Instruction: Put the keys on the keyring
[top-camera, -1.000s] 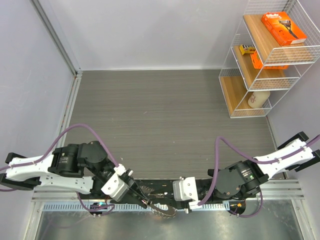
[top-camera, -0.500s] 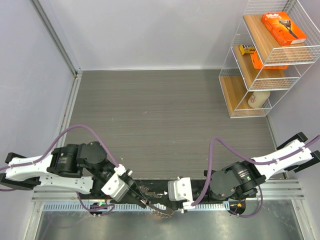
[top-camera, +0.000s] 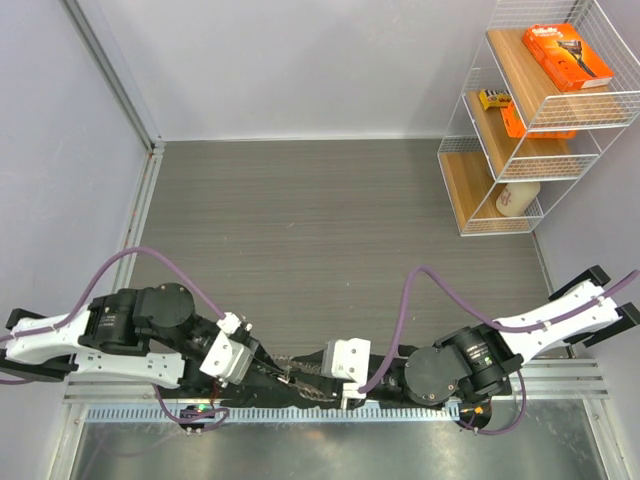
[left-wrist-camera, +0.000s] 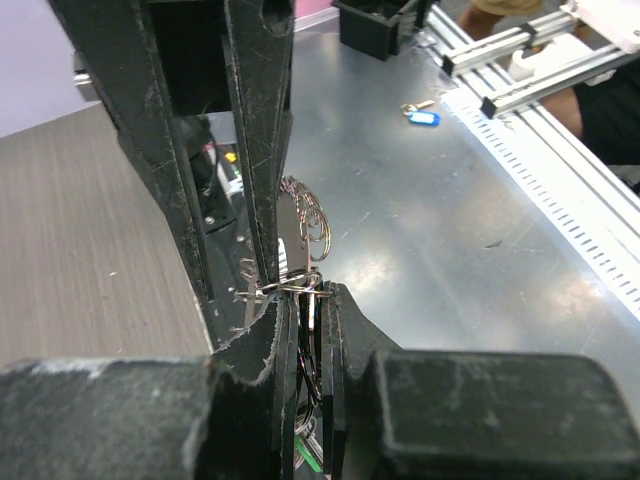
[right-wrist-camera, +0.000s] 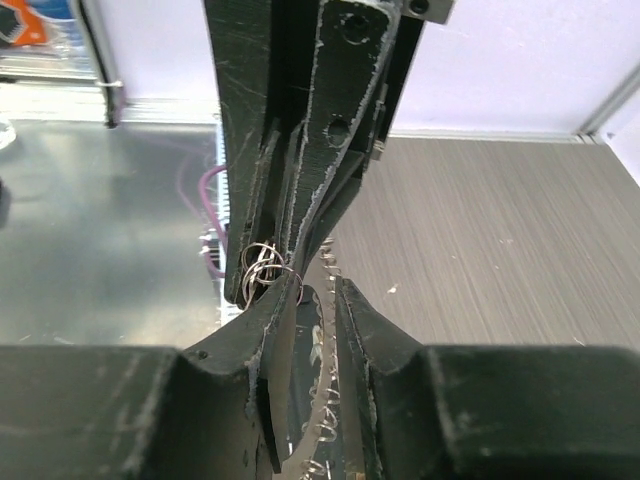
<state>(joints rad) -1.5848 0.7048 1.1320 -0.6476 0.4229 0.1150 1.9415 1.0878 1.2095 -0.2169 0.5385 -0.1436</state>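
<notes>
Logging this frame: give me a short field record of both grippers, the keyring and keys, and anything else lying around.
left gripper: shut on the wire loops of the keyring
right gripper: tip to tip with the left one; the keyring's flat plate sits between its fingers, grip unclear
location: near edge of the table, between the arm bases
threading: cannot tell whether a key is going on
stray item: blue tag on the metal surface, apart from both grippers
background: wire shelf with boxes, far right
</notes>
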